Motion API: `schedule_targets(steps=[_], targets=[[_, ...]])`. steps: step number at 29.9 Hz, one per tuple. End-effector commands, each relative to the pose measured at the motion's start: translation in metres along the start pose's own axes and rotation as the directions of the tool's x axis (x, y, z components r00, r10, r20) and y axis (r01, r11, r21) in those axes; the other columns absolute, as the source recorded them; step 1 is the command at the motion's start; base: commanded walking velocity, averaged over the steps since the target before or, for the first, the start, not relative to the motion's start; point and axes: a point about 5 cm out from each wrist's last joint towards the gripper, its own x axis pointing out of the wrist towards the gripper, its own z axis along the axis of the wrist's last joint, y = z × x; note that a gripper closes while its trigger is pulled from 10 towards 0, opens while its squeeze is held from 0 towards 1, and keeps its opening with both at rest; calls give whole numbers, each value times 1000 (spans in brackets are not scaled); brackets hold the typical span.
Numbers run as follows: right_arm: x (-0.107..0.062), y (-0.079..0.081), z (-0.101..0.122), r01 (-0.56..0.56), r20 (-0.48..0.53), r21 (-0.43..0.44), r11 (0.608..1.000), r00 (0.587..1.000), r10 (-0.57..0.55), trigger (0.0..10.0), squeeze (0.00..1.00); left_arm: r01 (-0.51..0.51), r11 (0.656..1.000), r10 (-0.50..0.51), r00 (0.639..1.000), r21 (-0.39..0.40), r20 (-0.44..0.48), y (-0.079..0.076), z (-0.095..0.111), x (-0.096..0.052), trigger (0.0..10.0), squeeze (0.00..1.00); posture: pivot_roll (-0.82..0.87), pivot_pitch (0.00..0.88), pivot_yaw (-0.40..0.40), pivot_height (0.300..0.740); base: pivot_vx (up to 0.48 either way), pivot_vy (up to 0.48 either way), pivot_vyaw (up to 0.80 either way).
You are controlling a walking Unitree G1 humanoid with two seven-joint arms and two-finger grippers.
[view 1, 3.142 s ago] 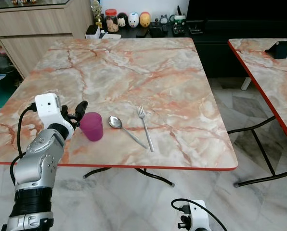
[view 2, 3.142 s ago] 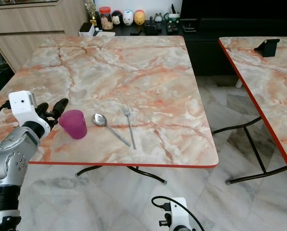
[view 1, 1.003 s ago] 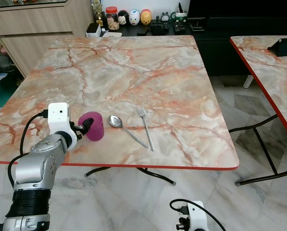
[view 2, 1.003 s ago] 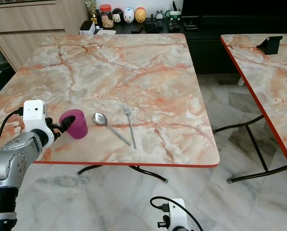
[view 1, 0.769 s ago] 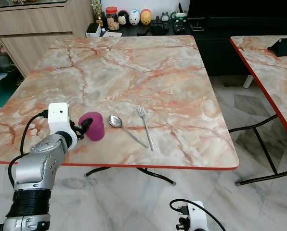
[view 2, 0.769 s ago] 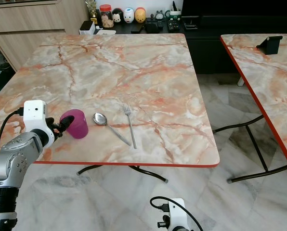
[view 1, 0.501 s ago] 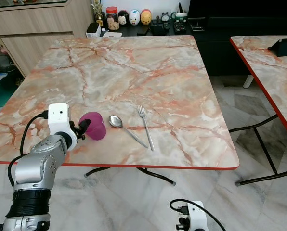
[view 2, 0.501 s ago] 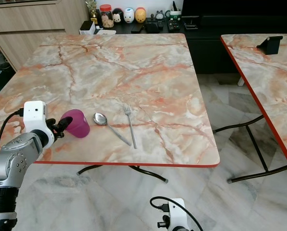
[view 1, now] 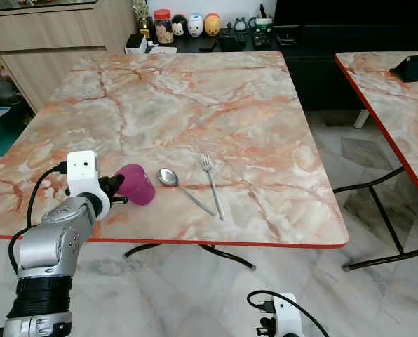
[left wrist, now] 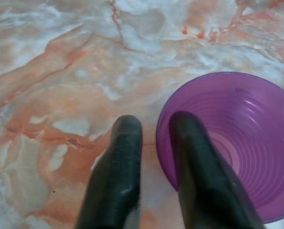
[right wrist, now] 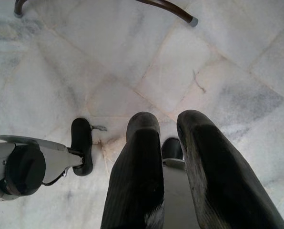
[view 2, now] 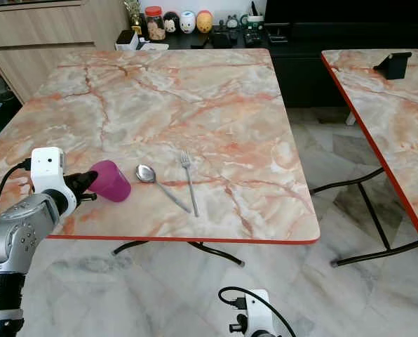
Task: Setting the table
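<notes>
My left hand point(left wrist: 154, 143) straddles the rim of the cup point(view 1: 135, 184), one finger inside, one outside. The cup is tilted, mouth toward me, near the front left edge of the surface point(view 1: 195, 98). The spoon point(view 1: 183, 188) lies just beside it, the fork point(view 1: 212, 185) beyond. My right hand point(right wrist: 168, 129) hangs idle over the floor, fingers close together, gripping nothing.

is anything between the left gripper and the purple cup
Nothing visible does. The left gripper is already on the purple cup: one finger sits inside the rim, the other outside, not pinching the wall. The cup is tilted away from the spoon, which lies just beside it.
</notes>
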Motion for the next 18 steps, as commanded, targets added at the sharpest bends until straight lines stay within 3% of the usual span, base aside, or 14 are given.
schedule_targets(steps=[1, 10, 15, 18], targets=[[0, 1, -4, 1, -16, 11, 1000, 1000, 0, 10000, 0, -15, 1000, 15, 1000, 1, 1, 2, 0, -4, 0, 0, 64, 80, 47, 740, 0, 0, 0], [-1, 0, -4, 14, -15, 17, 1000, 1000, -14, 10000, 0, -9, 1000, 9, 1000, -15, 0, 1, -1, -5, 0, 0, 65, 81, 46, 740, 0, 0, 0], [-1, -1, -4, 21, -12, 22, 1000, 1000, -21, 10000, 0, -15, 999, 19, 998, -51, 62, 2, 6, -6, 0, 0, 65, 81, 46, 740, 0, 0, 0], [-1, -1, -3, 28, -8, 22, 999, 1000, -27, 10000, 0, -25, 996, 37, 988, -85, 148, 1, 14, -7, 0, 0, 66, 80, 45, 740, 0, 0, 0]])
